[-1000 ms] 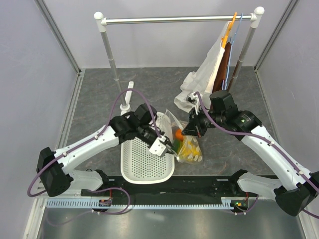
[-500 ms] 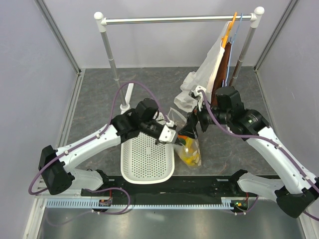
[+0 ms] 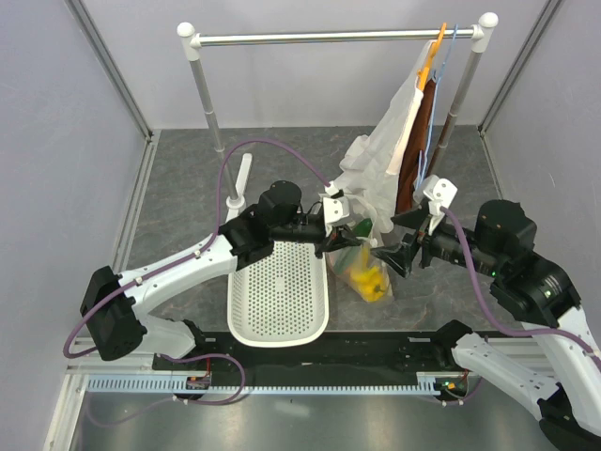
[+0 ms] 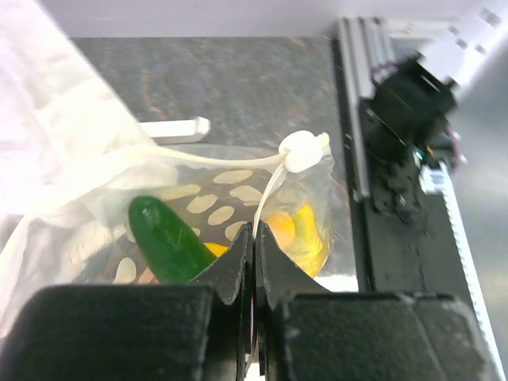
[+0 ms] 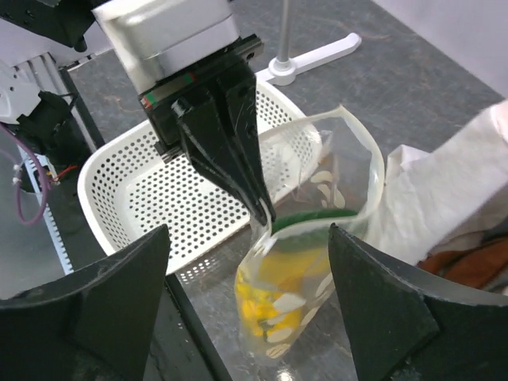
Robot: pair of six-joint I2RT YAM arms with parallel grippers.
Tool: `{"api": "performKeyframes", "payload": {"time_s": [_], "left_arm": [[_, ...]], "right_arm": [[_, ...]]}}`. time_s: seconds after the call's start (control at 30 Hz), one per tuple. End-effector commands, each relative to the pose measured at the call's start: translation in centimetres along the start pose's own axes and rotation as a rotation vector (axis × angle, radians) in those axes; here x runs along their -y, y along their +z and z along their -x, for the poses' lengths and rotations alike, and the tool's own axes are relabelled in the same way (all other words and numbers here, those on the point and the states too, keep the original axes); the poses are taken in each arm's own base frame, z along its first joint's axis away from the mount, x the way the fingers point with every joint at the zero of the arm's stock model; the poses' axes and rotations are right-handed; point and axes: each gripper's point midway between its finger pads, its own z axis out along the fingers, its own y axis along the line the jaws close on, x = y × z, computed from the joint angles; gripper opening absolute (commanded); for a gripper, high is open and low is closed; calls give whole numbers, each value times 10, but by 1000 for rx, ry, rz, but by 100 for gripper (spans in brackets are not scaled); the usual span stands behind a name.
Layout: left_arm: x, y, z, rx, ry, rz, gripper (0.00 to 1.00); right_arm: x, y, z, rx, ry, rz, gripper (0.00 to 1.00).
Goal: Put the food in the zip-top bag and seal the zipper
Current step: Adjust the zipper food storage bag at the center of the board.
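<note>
Dark grey desk point(image 3: 178, 188), pale walls point(image 3: 56, 141), rail point(image 3: 329, 38) behind, left tool point(image 4: 255, 238) pinched on the rim of the zip-top bag point(image 3: 362, 268), food point(image 5: 274, 298) inside, just beside white basket point(image 3: 279, 310), right tool point(image 3: 390, 256) spread wide, empty

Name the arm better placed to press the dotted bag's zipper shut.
Right: the right hand is open, facing the clear dotted plastic bag; the left hand is shut on its rim.

White-dotted bag point(image 4: 216, 198), apparently green cucumber point(image 4: 167, 242)
</note>
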Motion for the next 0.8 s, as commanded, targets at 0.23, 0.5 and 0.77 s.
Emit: {"api": "performKeyframes", "payload": {"time_s": [0.23, 0.5, 0.77], "left_arm": [[18, 41, 17, 56, -68, 207, 2], [16, 51, 17, 84, -56, 196, 2], [-20, 38, 19, 104, -236, 286, 2]], "right_arm": [[26, -21, -75, -100, -116, -170, 66], [24, -32, -71, -30, -171, -184, 55], [20, -22, -76, -222, -227, -70, 69]]}}
